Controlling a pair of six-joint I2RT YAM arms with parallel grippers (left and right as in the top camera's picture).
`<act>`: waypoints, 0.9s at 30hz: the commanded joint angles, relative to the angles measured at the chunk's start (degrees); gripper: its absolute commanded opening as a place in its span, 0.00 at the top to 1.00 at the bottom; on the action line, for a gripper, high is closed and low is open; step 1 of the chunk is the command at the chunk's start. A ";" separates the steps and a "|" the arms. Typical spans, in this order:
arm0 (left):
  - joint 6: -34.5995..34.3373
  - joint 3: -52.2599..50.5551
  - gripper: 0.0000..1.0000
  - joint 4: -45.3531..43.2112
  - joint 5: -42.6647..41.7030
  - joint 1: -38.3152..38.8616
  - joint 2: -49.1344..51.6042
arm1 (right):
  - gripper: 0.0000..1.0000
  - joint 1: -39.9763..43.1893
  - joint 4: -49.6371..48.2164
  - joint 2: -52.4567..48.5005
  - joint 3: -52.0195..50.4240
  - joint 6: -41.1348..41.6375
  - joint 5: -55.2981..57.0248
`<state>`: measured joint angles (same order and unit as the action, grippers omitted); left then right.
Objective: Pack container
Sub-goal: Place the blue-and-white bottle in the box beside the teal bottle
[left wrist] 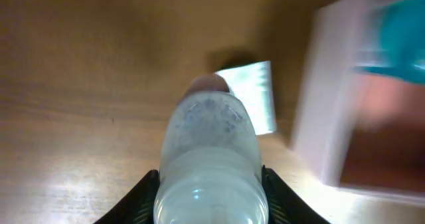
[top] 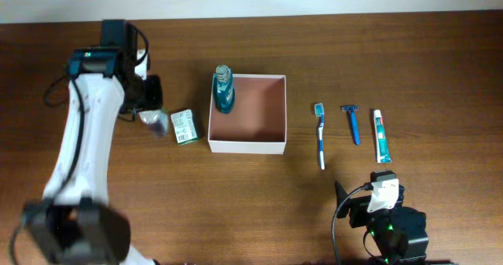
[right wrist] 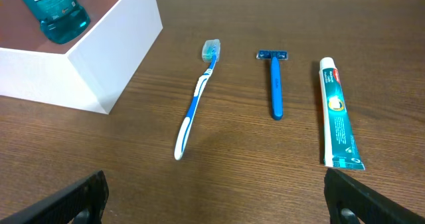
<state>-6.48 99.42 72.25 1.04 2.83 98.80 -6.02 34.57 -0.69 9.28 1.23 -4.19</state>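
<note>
The container point(top: 247, 143) sits on the brown table point(top: 409, 53) a little left of the middle, with white outer walls and a reddish-brown floor. A teal mouthwash bottle point(top: 224, 90) stands inside it, in the far left corner.

Left of the container, and apart from it, lies a small green-and-white carton point(top: 185, 126). Just left of the carton, the left gripper point(top: 154, 115) is clenched on a small clear bottle point(top: 159, 123). In the left wrist view the bottle point(left wrist: 211, 151) fills the middle of the picture. A black finger point(left wrist: 141, 199) presses on either side of its body, and its cap end points toward the carton point(left wrist: 255, 94). The white wall of the container point(left wrist: 332, 98) shows blurred at the right. Whether the bottle touches the table I cannot tell.

To the right of the container, three things lie side by side, each running near to far and apart from the others. These are a blue-and-white toothbrush point(top: 320, 135), a blue razor point(top: 352, 123) and a toothpaste tube point(top: 381, 137).

The right gripper point(right wrist: 214, 184) hangs near the right front of the table. Its fingers point(right wrist: 76, 201) are spread wide and hold nothing. Its camera looks at the toothbrush point(right wrist: 196, 101), the razor point(right wrist: 274, 84), the toothpaste tube point(right wrist: 339, 117) and the near right corner of the container point(right wrist: 106, 58).
</note>
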 commanded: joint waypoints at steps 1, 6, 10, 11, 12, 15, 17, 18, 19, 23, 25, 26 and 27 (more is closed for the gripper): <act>0.90 3.23 1.00 0.52 -0.90 6.32 -8.79 | 0.01 0.48 -0.11 0.48 -0.35 -0.17 -0.33; -0.02 3.21 0.99 -0.15 -0.68 17.97 -11.93 | 0.01 0.48 -0.11 0.48 -0.35 -0.17 -0.33; -1.88 2.47 0.99 -4.26 1.33 24.68 -9.64 | 0.01 0.48 -0.11 0.48 -0.35 -0.17 -0.33; -1.88 2.40 0.99 -5.53 1.77 25.83 -8.28 | 0.01 0.48 -0.11 0.48 -0.35 -0.17 -0.33; -1.86 2.40 0.99 -6.54 1.79 26.60 -6.95 | 0.01 0.48 -0.11 0.48 -0.35 -0.17 -0.33; -1.84 2.40 0.99 -9.94 1.77 27.56 -1.64 | 0.01 0.48 -0.11 0.48 -0.35 -0.17 -0.33; -1.81 2.40 1.00 -12.90 1.79 27.52 2.51 | 0.01 0.48 -0.11 0.48 -0.35 -0.17 -0.33; -1.81 2.40 0.99 -14.62 1.75 27.39 4.81 | 0.01 0.48 -0.11 0.48 -0.35 -0.17 -0.33; -1.79 2.43 0.99 -16.06 1.77 27.39 6.45 | 0.01 0.48 -0.11 0.48 -0.35 -0.17 -0.33; -1.66 2.43 0.98 -21.59 2.03 27.39 12.66 | 0.01 0.48 -0.11 0.48 -0.35 -0.17 -0.33; -1.66 2.43 0.95 -22.77 3.58 27.39 14.67 | 0.01 0.48 -0.11 0.48 -0.35 -0.17 -0.33; -1.66 2.43 0.93 -22.97 4.66 27.39 15.47 | 0.01 0.48 -0.11 0.48 -0.35 -0.17 -0.33; -1.64 2.43 0.89 -23.02 5.70 27.39 16.22 | 0.01 0.48 -0.11 0.50 -0.35 -0.17 -0.33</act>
<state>-7.62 101.25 50.19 3.27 30.44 114.89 -6.02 34.59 -0.69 9.28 1.26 -4.21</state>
